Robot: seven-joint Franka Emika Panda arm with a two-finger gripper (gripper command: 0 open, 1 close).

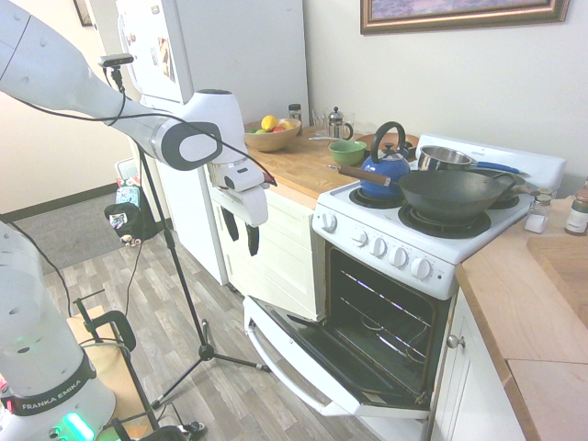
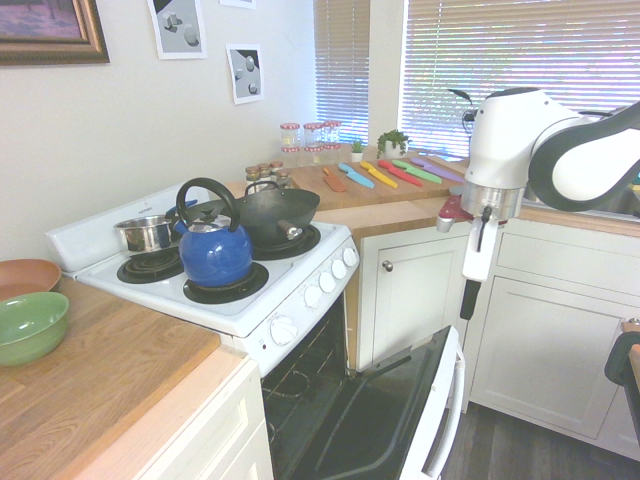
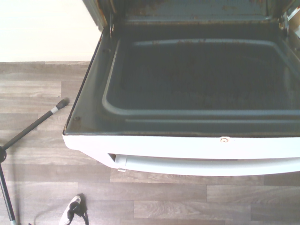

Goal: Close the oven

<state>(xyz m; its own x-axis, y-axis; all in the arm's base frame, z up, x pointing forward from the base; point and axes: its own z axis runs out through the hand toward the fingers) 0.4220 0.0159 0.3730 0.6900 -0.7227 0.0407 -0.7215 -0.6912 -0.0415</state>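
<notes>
Oven [image 1: 386,276] door [image 1: 317,354] hung partly open; gripper [image 1: 242,230] hovered well above its handle [image 3: 197,165], whether clenched unclear. Best to hook under handle, lift steadily

- Oven [image 1: 395,276]: white freestanding range, lower centre-right of the first exterior frame.
- Door [image 3: 187,93]: dropped partly open, outer edge tilted up, dark inner face up, white bar handle [image 3: 206,165].
- Interior: dark, wire racks.

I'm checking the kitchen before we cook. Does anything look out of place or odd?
The oven door hangs partly open, slanting up over the floor. In the wrist view, rusty brown stains line the oven's front edge above the door. Nothing looks spilled.
</notes>
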